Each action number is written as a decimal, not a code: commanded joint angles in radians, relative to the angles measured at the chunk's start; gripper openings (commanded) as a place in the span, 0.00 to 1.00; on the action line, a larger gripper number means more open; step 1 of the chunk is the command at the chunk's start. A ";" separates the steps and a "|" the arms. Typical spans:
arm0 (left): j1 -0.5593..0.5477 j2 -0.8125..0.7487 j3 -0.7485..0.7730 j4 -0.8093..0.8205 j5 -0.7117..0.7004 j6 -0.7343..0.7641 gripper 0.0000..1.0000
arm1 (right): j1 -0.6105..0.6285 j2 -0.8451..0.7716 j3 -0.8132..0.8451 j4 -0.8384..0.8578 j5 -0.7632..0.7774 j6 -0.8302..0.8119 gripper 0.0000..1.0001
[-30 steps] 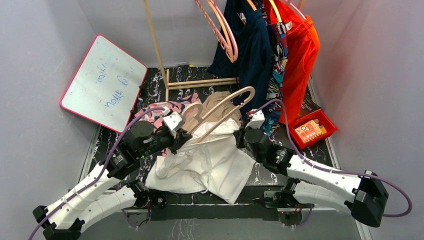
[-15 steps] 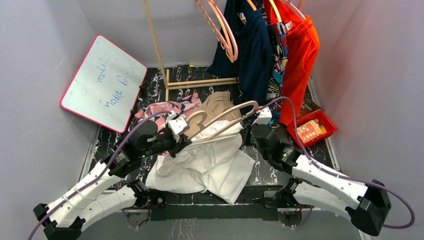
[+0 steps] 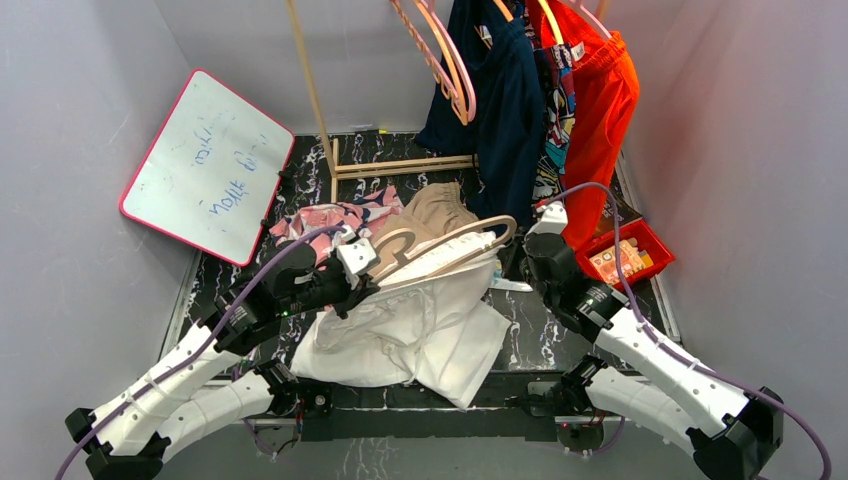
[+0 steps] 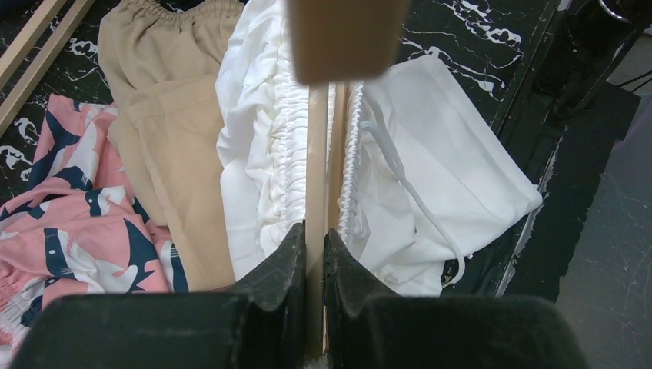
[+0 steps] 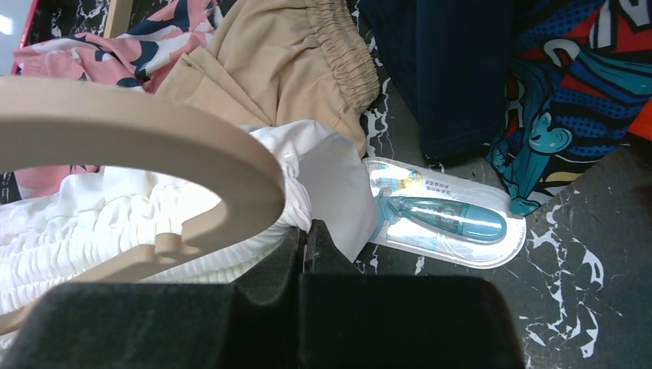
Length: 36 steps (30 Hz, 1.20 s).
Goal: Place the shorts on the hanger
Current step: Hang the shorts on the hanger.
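Observation:
The beige hanger (image 3: 455, 238) lies tilted over the white shorts (image 3: 420, 320) at mid-table. My left gripper (image 3: 370, 272) is shut on the hanger near its hook. In the left wrist view the jaws (image 4: 315, 234) clamp the hanger's bar (image 4: 317, 154), with the gathered waistband (image 4: 265, 131) on both sides of it and the drawstring (image 4: 407, 184) to the right. My right gripper (image 3: 510, 262) is shut on the shorts' waistband at the hanger's far end. In the right wrist view it (image 5: 306, 229) pinches white cloth (image 5: 327, 169) under the hanger's curved end (image 5: 154, 131).
Tan shorts (image 3: 440, 205) and a pink patterned garment (image 3: 330, 215) lie behind the hanger. A blister pack with a teal item (image 5: 442, 219) lies by the right gripper. A whiteboard (image 3: 205, 165) leans at the left and a red bin (image 3: 625, 260) sits at the right. Clothes (image 3: 510, 90) and pink hangers (image 3: 440, 60) hang on the rack.
My right gripper has moved back and to the right, drawing the waistband out along the hanger. The hanger has dropped flatter over the shorts. The left gripper has barely shifted.

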 commanded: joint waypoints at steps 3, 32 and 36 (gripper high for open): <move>0.006 -0.036 0.046 -0.142 -0.017 0.029 0.00 | -0.100 0.004 0.086 -0.108 0.147 -0.028 0.00; -0.015 0.047 0.098 -0.279 -0.225 0.156 0.00 | -0.185 0.047 0.396 -0.342 0.095 -0.126 0.00; -0.025 0.059 0.099 -0.287 -0.260 0.183 0.00 | -0.185 0.061 0.441 -0.364 0.062 -0.129 0.00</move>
